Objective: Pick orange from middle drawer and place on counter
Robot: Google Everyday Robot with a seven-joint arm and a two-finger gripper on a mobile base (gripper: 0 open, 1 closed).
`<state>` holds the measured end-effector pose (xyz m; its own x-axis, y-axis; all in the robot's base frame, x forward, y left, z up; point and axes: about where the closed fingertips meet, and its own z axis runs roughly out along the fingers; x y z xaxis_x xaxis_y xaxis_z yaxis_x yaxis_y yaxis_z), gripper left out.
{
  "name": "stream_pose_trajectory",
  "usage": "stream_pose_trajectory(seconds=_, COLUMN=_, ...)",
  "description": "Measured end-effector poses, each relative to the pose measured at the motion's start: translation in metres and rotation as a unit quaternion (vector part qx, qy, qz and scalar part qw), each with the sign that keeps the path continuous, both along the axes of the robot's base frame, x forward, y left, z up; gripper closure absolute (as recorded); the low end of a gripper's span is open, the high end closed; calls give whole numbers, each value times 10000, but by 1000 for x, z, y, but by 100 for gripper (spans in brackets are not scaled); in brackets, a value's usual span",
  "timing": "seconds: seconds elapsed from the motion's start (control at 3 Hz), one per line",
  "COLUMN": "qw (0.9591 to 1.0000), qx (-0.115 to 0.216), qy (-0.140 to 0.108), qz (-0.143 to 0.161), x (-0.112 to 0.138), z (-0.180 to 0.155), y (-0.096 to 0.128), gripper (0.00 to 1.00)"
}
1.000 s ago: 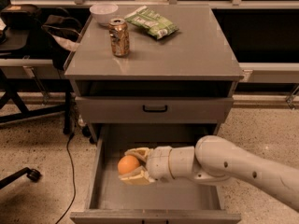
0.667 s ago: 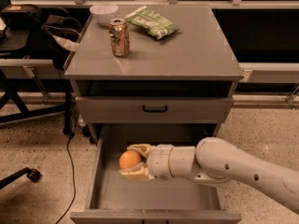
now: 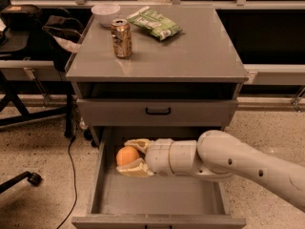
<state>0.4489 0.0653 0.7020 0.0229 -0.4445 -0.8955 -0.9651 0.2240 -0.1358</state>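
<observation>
The pincer (image 3: 131, 157) has crept a little up and left, closed snug around the orange (image 3: 126, 155) in the open drawer (image 3: 157, 197), low in the frame. Lift it straight up, clear the walls, then carry it to the desk (image 3: 190, 51).

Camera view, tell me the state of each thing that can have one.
middle drawer: pulled open.
gripper: inside that drawer, shut on the orange.
upper drawer: closed.
drink can: upright on the counter.
white bowl: upright.
green snack bag: lying flat.
</observation>
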Motion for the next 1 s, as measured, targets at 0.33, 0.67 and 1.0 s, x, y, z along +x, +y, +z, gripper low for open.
stream_pose_trajectory(seconds=0.33, qw=9991, qx=84, qy=-251, qz=329, x=2, z=54, y=12, gripper=100)
stream_pose_trajectory(seconds=0.67, qw=9971, qx=152, qy=-504, qz=554, x=3, z=90, y=19, gripper=100)
stream_pose_trajectory(seconds=1.0, qw=9937, qx=371, qy=-847, qz=632, x=5, z=138, y=25, gripper=100)
